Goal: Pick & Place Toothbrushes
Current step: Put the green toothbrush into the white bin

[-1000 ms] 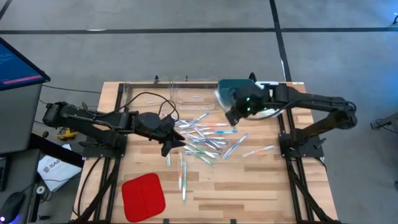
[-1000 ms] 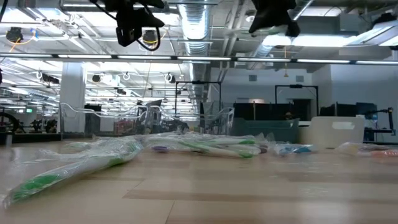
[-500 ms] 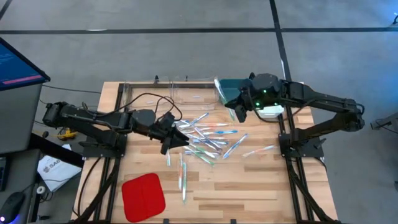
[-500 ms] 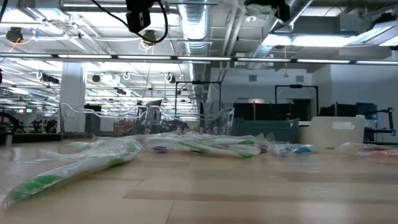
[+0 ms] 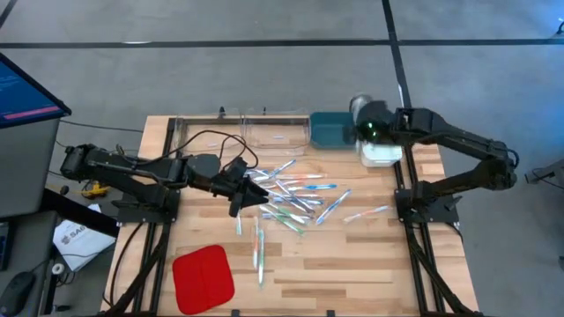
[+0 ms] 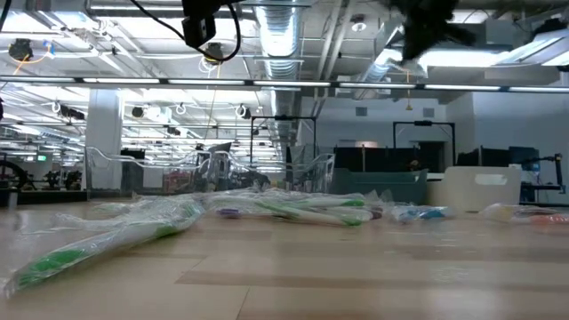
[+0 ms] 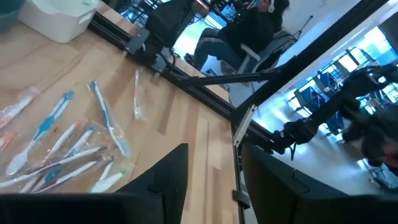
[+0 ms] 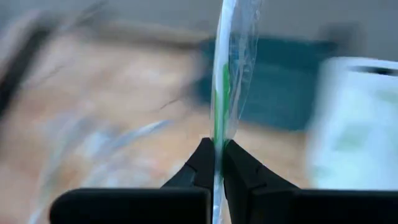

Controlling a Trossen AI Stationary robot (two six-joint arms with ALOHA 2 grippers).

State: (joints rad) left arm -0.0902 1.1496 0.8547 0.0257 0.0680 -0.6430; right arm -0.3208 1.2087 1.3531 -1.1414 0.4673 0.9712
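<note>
Right gripper (image 8: 214,155): we see its fingers pinched tight on a wrapped green toothbrush (image 8: 227,74), held above the teal bin (image 5: 330,130) and white bin (image 5: 381,155) at the table's far right.
Left gripper (image 7: 214,168): we see its fingers parted with nothing between them, poised over the left edge of the pile.
Toothbrushes (image 5: 295,195): we find them scattered mid-table, a few lying nearer the front.
Red pad (image 5: 203,277): we find it at the front left of the wooden table (image 5: 352,264).

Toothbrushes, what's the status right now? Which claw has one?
Right gripper shut on a green toothbrush, over the far bins. Left gripper open, empty, above the toothbrush pile. Nothing in the way.
</note>
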